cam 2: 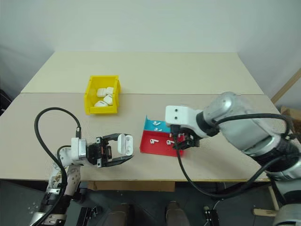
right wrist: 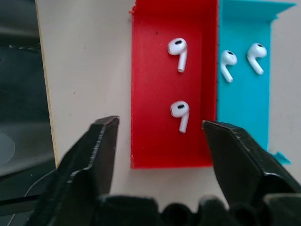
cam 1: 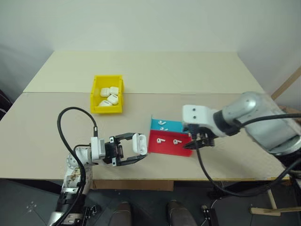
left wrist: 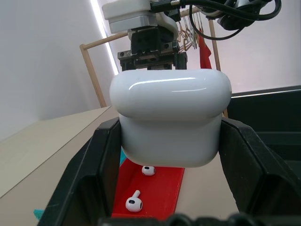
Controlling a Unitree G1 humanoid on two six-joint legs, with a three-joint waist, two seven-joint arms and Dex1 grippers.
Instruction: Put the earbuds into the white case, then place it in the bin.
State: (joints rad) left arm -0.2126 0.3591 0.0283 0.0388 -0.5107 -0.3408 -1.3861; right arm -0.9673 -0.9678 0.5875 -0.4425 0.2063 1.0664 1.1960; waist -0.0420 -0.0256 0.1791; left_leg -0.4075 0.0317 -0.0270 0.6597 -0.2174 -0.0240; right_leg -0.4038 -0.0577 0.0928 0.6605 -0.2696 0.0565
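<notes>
My left gripper (cam 1: 139,149) is shut on the white case (cam 1: 139,142), holding it above the table's front edge, just left of the trays. In the left wrist view the case (left wrist: 170,117) sits with its lid open between the two black fingers (left wrist: 101,165). Two earbuds (right wrist: 178,52) (right wrist: 180,113) lie in the red tray (right wrist: 150,94). My right gripper (right wrist: 160,136) hangs open over that tray's near end, its jaws spread on either side of the closer earbud. The yellow bin (cam 1: 107,109) stands further back on the left.
Several white cases (cam 1: 109,96) lie inside the bin. A blue tray (cam 1: 171,126) adjoins the red one and holds two more earbuds (right wrist: 228,61) (right wrist: 256,54). The table's front edge (cam 1: 155,179) runs just below both grippers.
</notes>
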